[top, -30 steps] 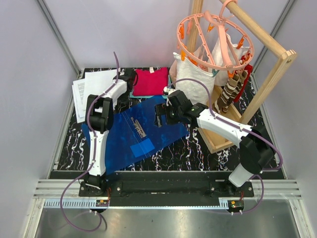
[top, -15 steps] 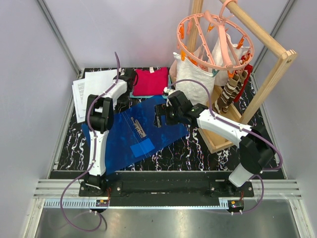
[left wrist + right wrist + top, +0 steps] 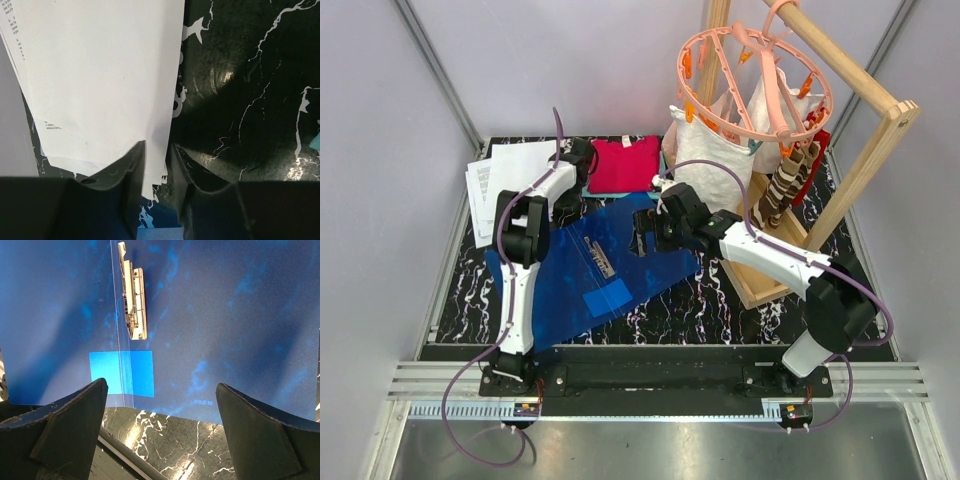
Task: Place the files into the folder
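The files (image 3: 505, 172), white printed sheets, lie fanned at the table's back left; in the left wrist view the files (image 3: 100, 75) fill the upper left. My left gripper (image 3: 577, 158) (image 3: 158, 162) stands at their right edge. Its jaws are narrow, with the sheets' edge in the small gap between them. The blue translucent folder (image 3: 590, 265) lies flat mid-table, its metal clip (image 3: 134, 295) showing on the folder (image 3: 215, 315). My right gripper (image 3: 645, 238) (image 3: 160, 405) hovers over the folder's right part, wide open and holding nothing.
Folded red cloth (image 3: 623, 163) lies at the back centre. A white cloth bag (image 3: 715, 150), a pink round clip hanger (image 3: 755, 80) and a wooden rack (image 3: 865, 160) stand at the right. A lighter blue rectangle (image 3: 121, 372) shows near the folder's edge.
The left jaws have drawn closer together around the sheets' edge. The right arm has shifted only slightly; folder and files lie as before.
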Robot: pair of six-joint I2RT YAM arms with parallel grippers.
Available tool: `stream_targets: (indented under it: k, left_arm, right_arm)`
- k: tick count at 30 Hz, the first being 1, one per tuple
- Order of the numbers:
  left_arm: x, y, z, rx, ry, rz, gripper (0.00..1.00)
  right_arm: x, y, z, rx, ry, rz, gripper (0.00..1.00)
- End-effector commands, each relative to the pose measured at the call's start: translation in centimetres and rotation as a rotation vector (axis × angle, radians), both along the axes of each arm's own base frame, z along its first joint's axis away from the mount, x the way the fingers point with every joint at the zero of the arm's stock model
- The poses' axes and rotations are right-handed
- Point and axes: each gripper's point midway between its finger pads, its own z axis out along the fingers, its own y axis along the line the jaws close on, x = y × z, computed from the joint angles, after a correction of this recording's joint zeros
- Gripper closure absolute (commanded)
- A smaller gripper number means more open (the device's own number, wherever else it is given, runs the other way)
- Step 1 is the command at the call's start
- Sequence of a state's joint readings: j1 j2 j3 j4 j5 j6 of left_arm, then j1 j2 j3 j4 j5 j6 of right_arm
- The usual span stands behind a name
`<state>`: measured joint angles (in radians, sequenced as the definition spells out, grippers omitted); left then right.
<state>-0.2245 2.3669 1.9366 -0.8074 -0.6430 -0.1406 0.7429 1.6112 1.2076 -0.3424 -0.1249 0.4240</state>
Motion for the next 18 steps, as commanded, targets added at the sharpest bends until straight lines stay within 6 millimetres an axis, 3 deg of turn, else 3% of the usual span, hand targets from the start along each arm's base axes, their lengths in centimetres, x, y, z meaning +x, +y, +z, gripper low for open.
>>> stream_targets:
  k: [1, 3, 5, 7, 8, 11, 18]
  left_arm:
    - [0.6, 0.2, -0.1, -0.021, -0.008, 0.000, 0.68]
    - [0.4, 0.5, -0.5, -0.034, 0.003, 0.005, 0.72]
    - [0.3, 0.7, -0.3, -0.033, 0.002, 0.010, 0.86]
    - [0.4, 0.8, 1.0, -0.031, -0.031, 0.014, 0.99]
    - [0.6, 0.8, 1.5, -0.035, -0.049, 0.014, 1.00]
    - [1.5, 0.3, 4.9, -0.077, -0.127, 0.012, 1.00]
    - [2.4, -0.6, 18.2, -0.391, -0.380, -0.003, 1.00]
  right_arm:
    - [0.4, 0.3, 3.0, 0.074, -0.054, -0.005, 0.01]
    - [0.3, 0.3, 3.1, 0.079, -0.052, -0.007, 0.01]
    - [0.3, 0.2, 3.1, 0.077, -0.056, -0.009, 0.01]
    - [0.4, 0.2, 3.2, 0.079, -0.058, -0.014, 0.01]
    - [0.3, 0.3, 3.2, 0.079, -0.056, -0.011, 0.01]
    - [0.5, 0.3, 2.9, 0.075, -0.051, -0.017, 0.01]
    - [0.8, -0.1, 1.5, 0.035, -0.042, -0.032, 0.01]
